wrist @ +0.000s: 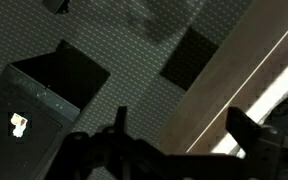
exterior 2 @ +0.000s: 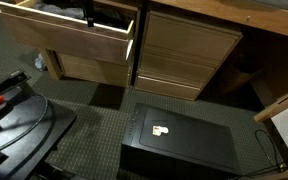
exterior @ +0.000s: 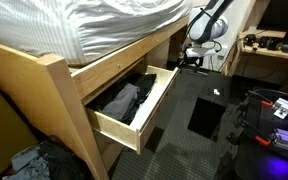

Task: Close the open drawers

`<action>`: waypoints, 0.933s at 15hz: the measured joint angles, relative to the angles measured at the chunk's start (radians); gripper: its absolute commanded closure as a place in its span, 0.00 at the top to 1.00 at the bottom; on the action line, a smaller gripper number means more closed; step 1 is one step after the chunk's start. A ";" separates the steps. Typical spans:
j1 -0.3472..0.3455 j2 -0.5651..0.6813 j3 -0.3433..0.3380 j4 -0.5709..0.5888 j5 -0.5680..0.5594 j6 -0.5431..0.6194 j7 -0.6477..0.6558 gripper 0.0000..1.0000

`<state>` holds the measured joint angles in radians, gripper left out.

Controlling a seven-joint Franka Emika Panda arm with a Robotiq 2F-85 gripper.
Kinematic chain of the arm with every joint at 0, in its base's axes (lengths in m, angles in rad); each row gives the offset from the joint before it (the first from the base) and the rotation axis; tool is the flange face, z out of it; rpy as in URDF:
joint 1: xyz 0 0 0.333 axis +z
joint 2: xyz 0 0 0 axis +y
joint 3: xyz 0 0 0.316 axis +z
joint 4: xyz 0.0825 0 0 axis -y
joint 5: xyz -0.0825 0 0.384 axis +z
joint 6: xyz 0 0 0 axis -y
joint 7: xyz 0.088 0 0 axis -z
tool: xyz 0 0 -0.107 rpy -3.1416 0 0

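Far left in an exterior view, crumpled clothes [exterior: 29, 160] lie on the floor by the pine bed frame [exterior: 54, 85]. Next along, in both exterior views, the open drawer [exterior: 119, 128] [exterior 2: 69, 40] juts well out, dark garments heaped inside. A black box [exterior: 206, 115] sits on the carpet [exterior: 174, 150] to its right. Just behind, the arm [exterior: 209, 30] stands close to it. In the wrist view, the gripper [wrist: 177, 118] has fingers [wrist: 121, 115] spread wide, gripping nothing, beside a pine panel [wrist: 234, 85].
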<state>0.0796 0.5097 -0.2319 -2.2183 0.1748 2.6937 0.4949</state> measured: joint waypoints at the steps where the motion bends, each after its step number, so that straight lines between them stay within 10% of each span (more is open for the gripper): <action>1: 0.000 0.001 0.000 0.000 -0.003 0.000 0.000 1.00; 10: -0.276 0.184 0.172 0.118 0.338 0.007 -0.057 1.00; 14: -0.281 0.208 0.181 0.145 0.344 0.007 -0.055 1.00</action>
<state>-0.2013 0.7175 -0.0509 -2.0734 0.5192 2.7008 0.4396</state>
